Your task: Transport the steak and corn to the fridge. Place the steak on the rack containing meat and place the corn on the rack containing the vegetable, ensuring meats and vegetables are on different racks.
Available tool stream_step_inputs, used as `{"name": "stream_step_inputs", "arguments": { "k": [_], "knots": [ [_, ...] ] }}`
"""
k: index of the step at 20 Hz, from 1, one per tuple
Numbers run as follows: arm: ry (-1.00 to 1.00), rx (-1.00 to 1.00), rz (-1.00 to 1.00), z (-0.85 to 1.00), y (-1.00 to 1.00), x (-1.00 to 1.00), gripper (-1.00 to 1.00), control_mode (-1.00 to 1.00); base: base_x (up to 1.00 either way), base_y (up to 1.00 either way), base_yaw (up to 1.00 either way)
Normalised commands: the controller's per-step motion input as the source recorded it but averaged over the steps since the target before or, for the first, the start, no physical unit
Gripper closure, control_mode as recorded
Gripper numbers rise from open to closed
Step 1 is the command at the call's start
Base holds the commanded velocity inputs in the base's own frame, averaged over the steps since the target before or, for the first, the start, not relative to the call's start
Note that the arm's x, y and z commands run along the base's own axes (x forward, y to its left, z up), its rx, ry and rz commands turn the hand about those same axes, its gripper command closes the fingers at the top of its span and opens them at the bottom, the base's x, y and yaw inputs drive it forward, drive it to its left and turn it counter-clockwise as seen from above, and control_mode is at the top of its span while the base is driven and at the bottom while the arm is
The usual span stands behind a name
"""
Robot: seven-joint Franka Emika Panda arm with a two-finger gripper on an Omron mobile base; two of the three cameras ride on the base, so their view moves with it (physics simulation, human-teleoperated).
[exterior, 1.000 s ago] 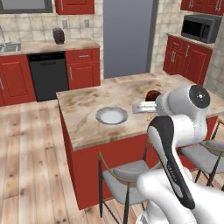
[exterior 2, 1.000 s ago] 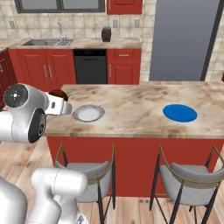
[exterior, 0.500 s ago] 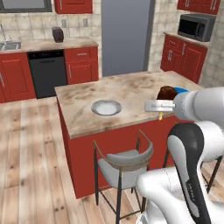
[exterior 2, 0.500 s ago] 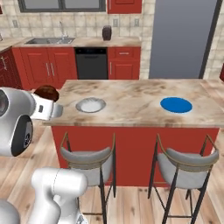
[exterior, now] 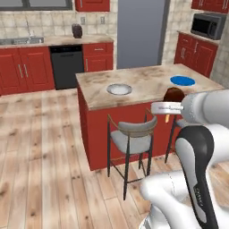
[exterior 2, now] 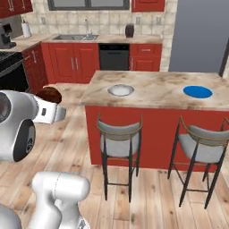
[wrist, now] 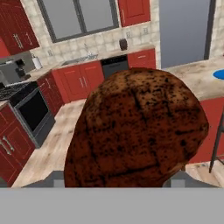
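Observation:
My gripper [exterior: 171,105] is shut on the steak [exterior: 173,94], a dark reddish-brown lump with a tan-orange edge, held in the air on the near side of the island. From the right base view the steak [exterior 2: 49,95] sits on top of the white hand, over the wooden floor. The hand view has the steak [wrist: 135,131] right in front of the lens, hiding the fingertips. The fridge is out of view. The corn is out of view. The racks are out of view too.
The island [exterior: 147,87] carries a white bowl [exterior: 119,89] and a blue plate [exterior: 182,81]. Two stools [exterior 2: 120,138] stand along its near side. Red cabinets, a dishwasher [exterior: 67,66] and a sink line the back wall. A stove [exterior 2: 11,71] is at the left.
The base has driven back from the island and turned, so the whole scene has shifted and the island is farther away. The steak stays in the gripper.

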Motion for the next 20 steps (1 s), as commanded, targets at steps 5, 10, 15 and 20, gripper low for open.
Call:
{"name": "stream_step_inputs", "arguments": {
  "k": [5, 10, 15, 20],
  "knots": [
    [0.00, 0.00, 0.00, 0.00, 0.00, 0.00, 1.00, 1.00, -0.18, 0.32, 0.93],
    [0.00, 0.00, 0.00, 0.00, 0.00, 0.00, 1.00, 1.00, 0.00, 0.00, 1.00],
    [0.00, 0.00, 0.00, 0.00, 0.00, 0.00, 1.00, 1.00, 0.00, 0.00, 1.00],
    [0.00, 0.00, 0.00, 0.00, 0.00, 0.00, 1.00, 1.00, 0.00, 0.00, 1.00]
  ]
}}
